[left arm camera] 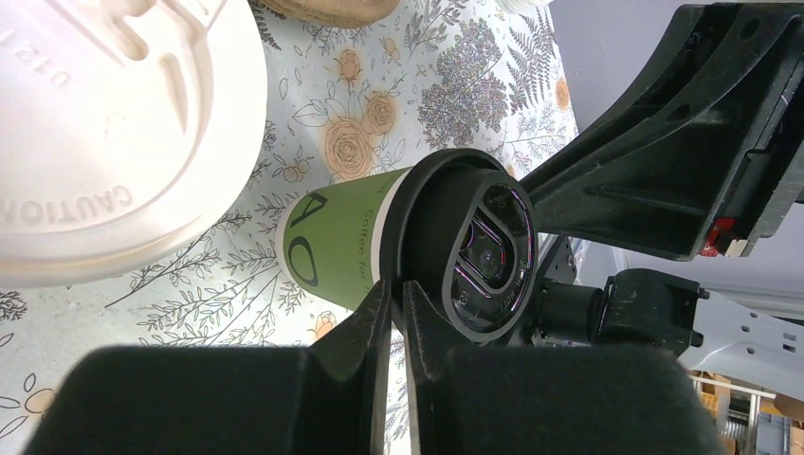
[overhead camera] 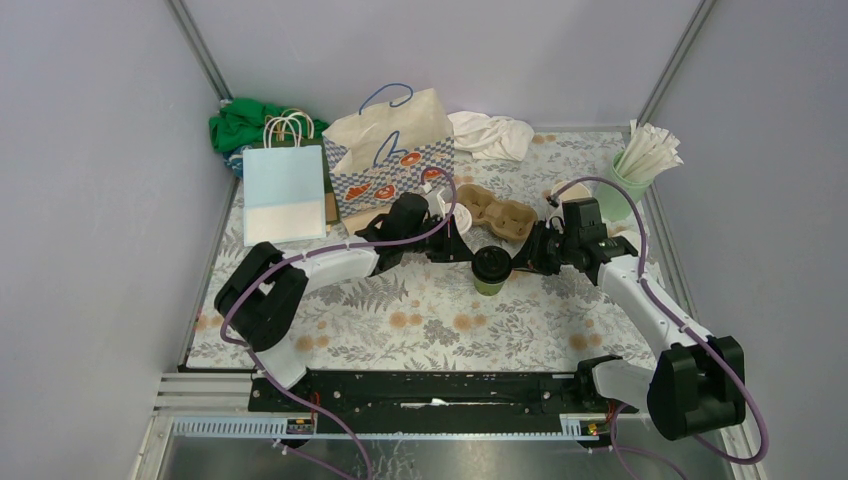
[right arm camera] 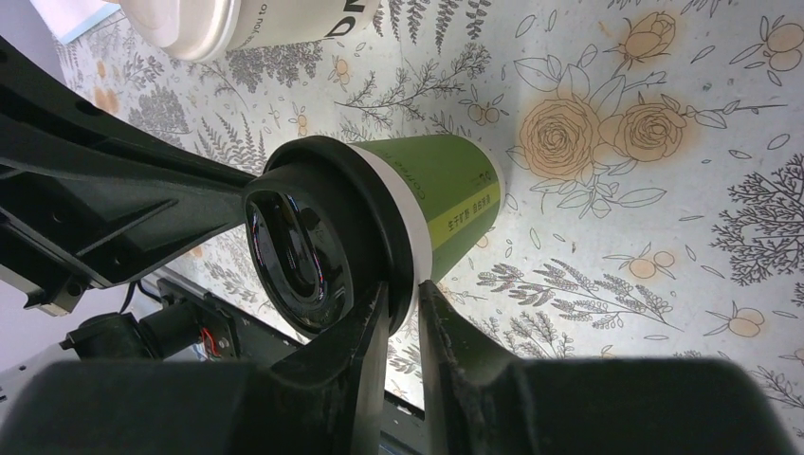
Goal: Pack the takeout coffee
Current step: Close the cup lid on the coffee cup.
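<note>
1. At the far left corner lay a green cloth (overhead camera: pixel 240 122), with a pale blue paper bag (overhead camera: pixel 285 195) standing in front of it.
2. Next stood a patterned paper bag (overhead camera: pixel 390 150) with blue handles.
3. The left end effector (left arm camera: pixel 396 289) reached in from the left. Its jaws were narrow and its tips sat at the rim of the black lid (left arm camera: pixel 474 251). Whether they pinched that rim could not be told.
4. A cream cup with a white lid (right arm camera: pixel 275 19) stood just beyond the left end effector.
5. The green paper cup (overhead camera: pixel 490 282) stood upright mid-table (overhead camera: pixel 440 320) under the black lid, between both end effectors.
6. A cardboard cup carrier (overhead camera: pixel 497 212) lay just behind it, and a white cloth (overhead camera: pixel 492 135) lay farther back.
7. The right end effector (right arm camera: pixel 403 289) met the lid's rim from the right with its jaws slightly parted. Its grip could not be told.
8. A mint-green tumbler of straws (overhead camera: pixel 625 190) stood at the right edge.
</note>
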Available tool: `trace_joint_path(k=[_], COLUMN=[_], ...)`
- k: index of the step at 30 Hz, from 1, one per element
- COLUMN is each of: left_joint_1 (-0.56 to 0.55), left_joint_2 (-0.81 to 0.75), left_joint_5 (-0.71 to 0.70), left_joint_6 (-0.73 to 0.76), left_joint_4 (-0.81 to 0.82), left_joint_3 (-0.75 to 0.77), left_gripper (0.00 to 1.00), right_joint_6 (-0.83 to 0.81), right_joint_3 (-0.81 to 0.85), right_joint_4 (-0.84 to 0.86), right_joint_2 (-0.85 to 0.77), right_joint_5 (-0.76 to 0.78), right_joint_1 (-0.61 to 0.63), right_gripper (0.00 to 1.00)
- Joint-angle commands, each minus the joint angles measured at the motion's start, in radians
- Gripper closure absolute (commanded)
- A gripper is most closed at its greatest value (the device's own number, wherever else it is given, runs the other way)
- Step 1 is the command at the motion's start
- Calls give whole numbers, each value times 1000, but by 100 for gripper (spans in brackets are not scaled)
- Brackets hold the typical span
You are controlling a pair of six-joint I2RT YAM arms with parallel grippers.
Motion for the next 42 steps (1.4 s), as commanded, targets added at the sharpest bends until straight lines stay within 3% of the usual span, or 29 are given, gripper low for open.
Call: trace_joint_path(k=[1,16,19,28,29,32,33,42], left_joint_1=[-12,-14,-16,-25,-25,-25,-25,-27], left_joint_2=[22,21,19,19,19,21,22,33], left_joint_5=[-19,-15,-9,-11,-12,-11,-10,2], left_joint_6=[28,26,25,22,22,22,22,16], left_joint_4=[-15,-22,-21,-23,-24,-26,-26,-29], left_joint_3=[21,30,37,40,41,47,49,66], left_gripper=[88,88,88,88,88,88,88,88], right_joint_6=[10,53,42,36,41,51,52,42], right_joint_3=[-81,-128,-119,-61,-63,-61,-56,27], right_joint_4=[-18,14,-15,-85,-79,-64,-61,-105], right_joint_2=[33,5,5,-36,-39,-34,-29,-1], right_joint_5=[-6,11,37,65,62,53,50,61], right_joint_1=[4,4,4,3,4,4,4,5], right_gripper=[77,88,85,60,60,76,76,69])
